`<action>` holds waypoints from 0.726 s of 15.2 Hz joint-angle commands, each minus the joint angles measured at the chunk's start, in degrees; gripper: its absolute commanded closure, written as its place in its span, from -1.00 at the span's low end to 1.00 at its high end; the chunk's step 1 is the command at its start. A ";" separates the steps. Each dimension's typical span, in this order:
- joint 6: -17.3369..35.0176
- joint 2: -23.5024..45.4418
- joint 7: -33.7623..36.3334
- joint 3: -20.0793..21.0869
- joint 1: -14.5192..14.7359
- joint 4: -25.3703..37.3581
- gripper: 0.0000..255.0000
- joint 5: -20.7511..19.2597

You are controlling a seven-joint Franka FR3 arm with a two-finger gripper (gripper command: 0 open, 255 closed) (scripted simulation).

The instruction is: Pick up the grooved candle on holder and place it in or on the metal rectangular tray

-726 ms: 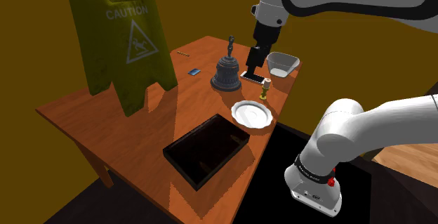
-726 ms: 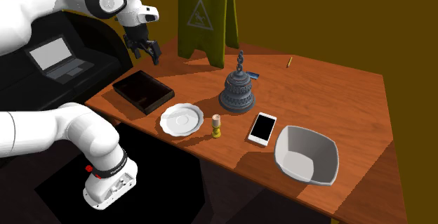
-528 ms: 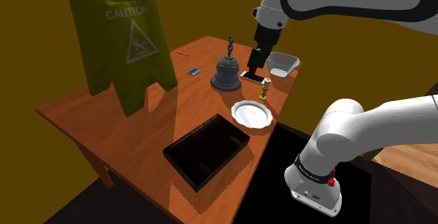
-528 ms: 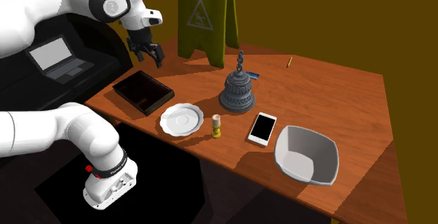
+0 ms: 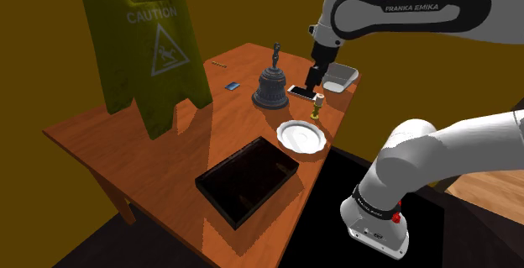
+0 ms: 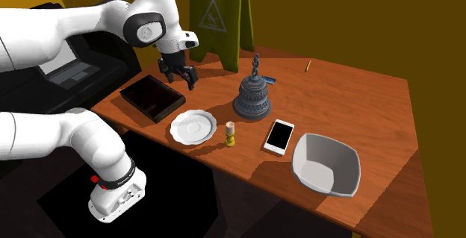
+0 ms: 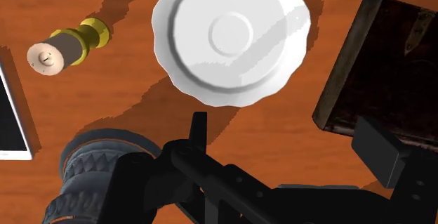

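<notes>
The candle (image 5: 317, 107) is a short pale grooved cylinder on a yellow holder, standing upright near the table edge between the white plate (image 5: 302, 135) and the phone (image 5: 302, 92). It also appears in the second exterior view as the candle (image 6: 231, 133) and in the wrist view as the candle (image 7: 67, 45). The dark rectangular tray (image 5: 248, 178) lies beyond the plate from the candle, tray (image 6: 152, 96), tray (image 7: 393, 75). My gripper (image 6: 181, 74) hangs open in the air above the plate and bell area, holding nothing, gripper (image 5: 316, 80), gripper (image 7: 288, 142).
A dark bell (image 6: 253, 95) stands behind the candle. A grey bowl (image 6: 325, 164) sits past the phone (image 6: 281, 136). A yellow caution sign (image 5: 151, 48) stands at the table's far side. A small blue item (image 5: 233, 86) and a pencil (image 6: 308, 66) lie further back.
The arm has swung from beside the tray toward the plate and bell, rightward in the second exterior view. The gripper stayed open; the table objects have not moved.
</notes>
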 commanded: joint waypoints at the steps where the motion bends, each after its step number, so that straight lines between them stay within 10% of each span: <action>1: 1.84 0.96 -2.56 -2.28 -1.05 -0.97 -1.00 -1.61; 11: 13.89 13.89 -15.35 -14.51 -4.86 -0.15 -1.00 -7.45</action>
